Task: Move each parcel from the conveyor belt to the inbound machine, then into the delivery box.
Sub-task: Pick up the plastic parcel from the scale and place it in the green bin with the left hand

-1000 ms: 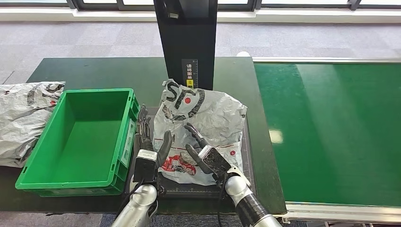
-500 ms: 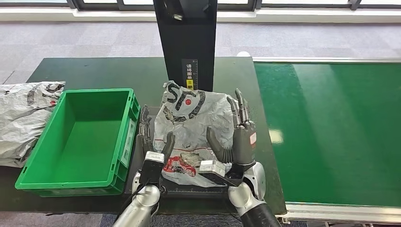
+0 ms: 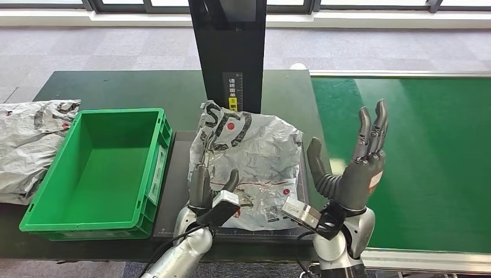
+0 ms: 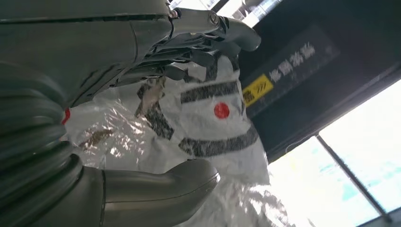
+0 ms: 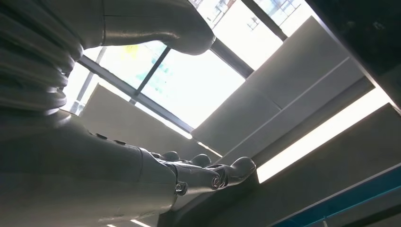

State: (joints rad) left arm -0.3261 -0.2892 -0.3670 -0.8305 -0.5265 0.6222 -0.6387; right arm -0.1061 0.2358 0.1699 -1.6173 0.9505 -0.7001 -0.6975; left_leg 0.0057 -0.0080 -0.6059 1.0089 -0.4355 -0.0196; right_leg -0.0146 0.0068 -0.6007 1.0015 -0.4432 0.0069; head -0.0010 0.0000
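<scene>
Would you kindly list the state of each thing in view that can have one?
Parcel: crumpled, lying on the black platform under the scanner post.
Crate: empty, upright.
Second bag: lying left of the crate.
Belt: bare.
Left hand: at the parcel's near edge, grip unclear.
Right hand: raised, open, holding nothing.

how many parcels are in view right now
2. One white parcel lies on the dark platform of the inbound machine, with the left hand at its near edge. Another parcel lies left of the green delivery box; it is partly cut off.
</scene>
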